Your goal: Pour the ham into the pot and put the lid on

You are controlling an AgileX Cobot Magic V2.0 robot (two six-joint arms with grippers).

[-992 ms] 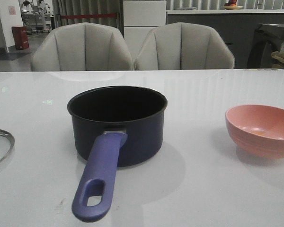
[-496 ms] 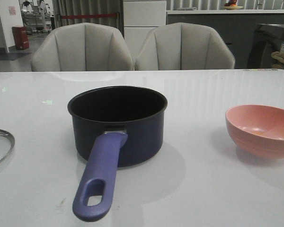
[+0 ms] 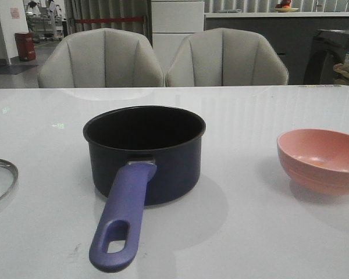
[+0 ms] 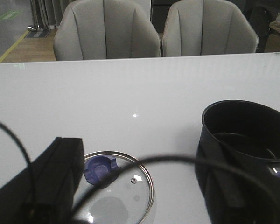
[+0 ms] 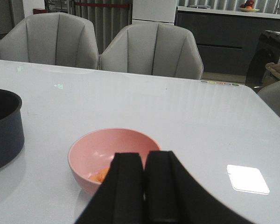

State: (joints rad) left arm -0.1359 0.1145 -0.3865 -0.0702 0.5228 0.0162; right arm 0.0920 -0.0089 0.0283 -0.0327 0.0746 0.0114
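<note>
Front view gives us the dark saucepan [image 3: 144, 152] upright near the middle of the white table [image 3: 250, 232], its purple-blue handle [image 3: 121, 220] running toward 7 o'clock, the oval hole at the near end. At 3 o'clock from the pot, well apart from it, sits the salmon-pink bowl [image 3: 321, 160]. At 9 o'clock, cut by the frame edge, we see the rim of the glass lid [image 3: 0, 180] lying flat on the table. Two grey chairs [image 3: 163, 58] stand behind the far table edge.

From the left wrist camera we see most of the lid [image 4: 116, 189]: clear glass, silver rim, purple-blue knob [image 4: 100, 168] pointing up. The saucepan [image 4: 245, 154] stands beside it, not touching. Our left gripper [image 4: 140, 214] shows only as dark blurred shapes and a cable, so we cannot tell whether its fingers are parted or closed; it holds nothing that we can see.

From the right wrist camera our right gripper [image 5: 144, 196] has its two black fingers pressed together, clenched on nothing. Just beyond the fingertips sits the pink bowl [image 5: 114, 158], and the orange ham slices [image 5: 100, 175] lie in its bottom, partly hidden by the fingers. The saucepan's wall [image 5: 4, 130] shows at the frame edge.
</note>
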